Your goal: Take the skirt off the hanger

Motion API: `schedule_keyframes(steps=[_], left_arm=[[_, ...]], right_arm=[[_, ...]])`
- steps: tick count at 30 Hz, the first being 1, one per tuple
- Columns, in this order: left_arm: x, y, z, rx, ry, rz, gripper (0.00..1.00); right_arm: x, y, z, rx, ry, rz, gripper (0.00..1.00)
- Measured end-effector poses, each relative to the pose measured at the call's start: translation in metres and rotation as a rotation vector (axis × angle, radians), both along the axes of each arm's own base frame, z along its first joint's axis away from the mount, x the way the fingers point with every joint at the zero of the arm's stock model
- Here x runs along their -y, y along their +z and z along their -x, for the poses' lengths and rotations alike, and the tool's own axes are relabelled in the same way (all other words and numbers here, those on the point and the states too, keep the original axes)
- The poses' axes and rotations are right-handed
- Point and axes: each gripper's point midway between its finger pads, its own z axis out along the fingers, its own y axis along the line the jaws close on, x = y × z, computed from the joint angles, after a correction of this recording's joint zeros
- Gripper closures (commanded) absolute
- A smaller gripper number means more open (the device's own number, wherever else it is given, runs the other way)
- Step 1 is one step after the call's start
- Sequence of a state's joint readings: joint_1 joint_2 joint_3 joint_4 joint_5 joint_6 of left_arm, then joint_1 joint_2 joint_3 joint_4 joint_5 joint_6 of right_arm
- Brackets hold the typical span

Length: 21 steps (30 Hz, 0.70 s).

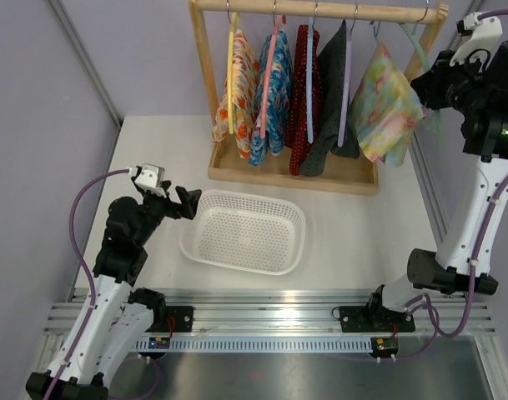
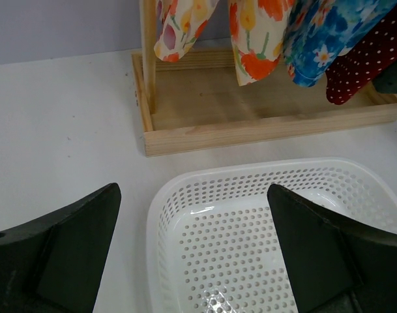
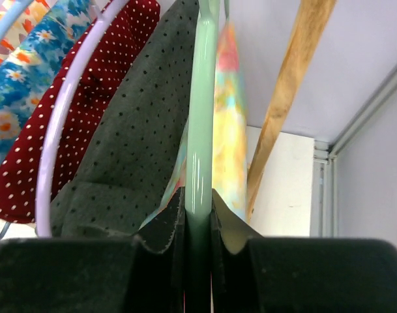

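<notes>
The skirt (image 1: 385, 104), pastel yellow-green floral, hangs on a pale green hanger (image 1: 416, 46) at the right end of the wooden rack (image 1: 320, 9). My right gripper (image 1: 426, 83) is shut on that hanger's arm. In the right wrist view the green hanger (image 3: 201, 130) is pinched between the jaws of the right gripper (image 3: 198, 215), with the skirt (image 3: 227, 150) draped just behind it. My left gripper (image 1: 191, 202) is open and empty, well above the left rim of the white basket (image 1: 237, 194). In the left wrist view the left gripper (image 2: 193, 189) frames the basket (image 2: 250, 168).
Several other garments hang on the rack: orange floral (image 1: 237, 83), blue floral (image 1: 274, 96), red dotted (image 1: 302, 100) and dark grey dotted (image 1: 337, 100). The rack's wooden base tray (image 1: 287, 173) stands behind the basket. A wall post (image 1: 87, 58) is at the left.
</notes>
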<state>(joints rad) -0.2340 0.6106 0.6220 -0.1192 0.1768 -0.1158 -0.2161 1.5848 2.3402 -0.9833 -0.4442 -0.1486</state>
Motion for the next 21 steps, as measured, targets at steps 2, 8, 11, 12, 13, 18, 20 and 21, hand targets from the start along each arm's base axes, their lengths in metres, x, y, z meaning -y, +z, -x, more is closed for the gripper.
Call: schedule_keyframes(steps=[2, 8, 11, 12, 13, 18, 20, 21], left_arm=[[0.003, 0.002, 0.001, 0.006, -0.019, 0.01, 0.01], [0.021, 0.012, 0.008, 0.027, -0.116, 0.057, 0.01], [0.035, 0.021, 0.014, 0.049, -0.19, 0.082, 0.01], [0.041, 0.022, 0.017, 0.05, -0.22, 0.09, 0.01], [0.048, 0.024, 0.02, 0.055, -0.254, 0.097, 0.01], [0.098, 0.024, 0.049, 0.026, -0.454, 0.114, 0.01], [0.128, 0.026, 0.069, 0.012, -0.56, 0.112, 0.01], [0.141, 0.028, 0.079, 0.01, -0.603, 0.112, 0.01]], right_arm=[[-0.001, 0.007, 0.017, 0.017, -0.014, 0.008, 1.0], [-0.005, 0.0, 0.055, 0.037, -0.027, 0.043, 1.0], [-0.007, -0.01, 0.073, 0.03, -0.033, 0.059, 1.0], [-0.008, -0.015, 0.079, 0.024, -0.034, 0.063, 1.0], [-0.008, -0.019, 0.085, 0.018, -0.038, 0.068, 1.0], [-0.012, -0.047, 0.12, -0.013, -0.055, 0.073, 1.0], [-0.014, -0.064, 0.136, -0.038, -0.066, 0.065, 1.0], [-0.015, -0.072, 0.143, -0.05, -0.07, 0.061, 1.0]])
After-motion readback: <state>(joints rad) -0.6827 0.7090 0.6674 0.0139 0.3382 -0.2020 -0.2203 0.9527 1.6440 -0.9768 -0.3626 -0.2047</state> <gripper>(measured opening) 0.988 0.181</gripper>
